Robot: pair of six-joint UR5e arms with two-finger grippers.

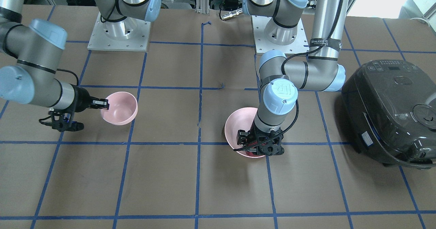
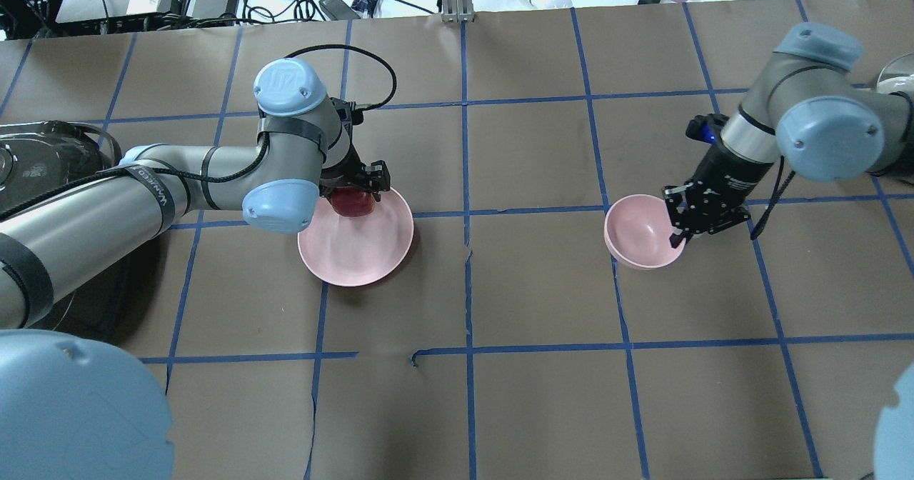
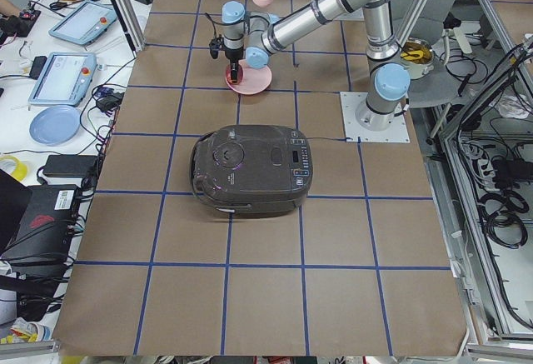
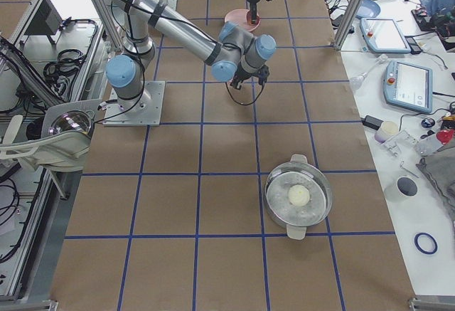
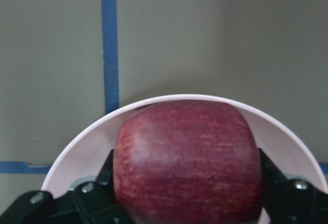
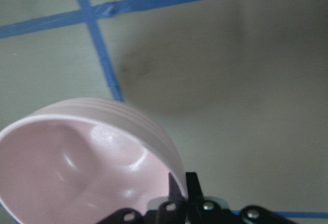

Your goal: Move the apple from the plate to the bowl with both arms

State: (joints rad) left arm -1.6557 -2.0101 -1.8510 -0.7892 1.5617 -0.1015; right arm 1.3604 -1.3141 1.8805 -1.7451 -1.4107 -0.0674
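The dark red apple point(image 2: 351, 203) sits at the far edge of the wide pink plate point(image 2: 357, 255). My left gripper point(image 2: 355, 193) is closing on the apple, with a finger on each side of it. In the left wrist view the apple point(image 5: 187, 160) fills the gap between the black fingers, and the plate rim point(image 5: 77, 149) curves around it. My right gripper point(image 2: 678, 231) is shut on the rim of the small pink bowl point(image 2: 639, 233), which is tilted. The right wrist view shows the bowl point(image 6: 77, 167) empty and its rim pinched.
A black rice cooker point(image 1: 391, 109) stands on the table on my left, beside the left arm. A steel pot point(image 4: 298, 197) sits on my right side. The two arm bases point(image 1: 119, 34) are bolted along the robot's edge. Blue tape lines grid the brown tabletop.
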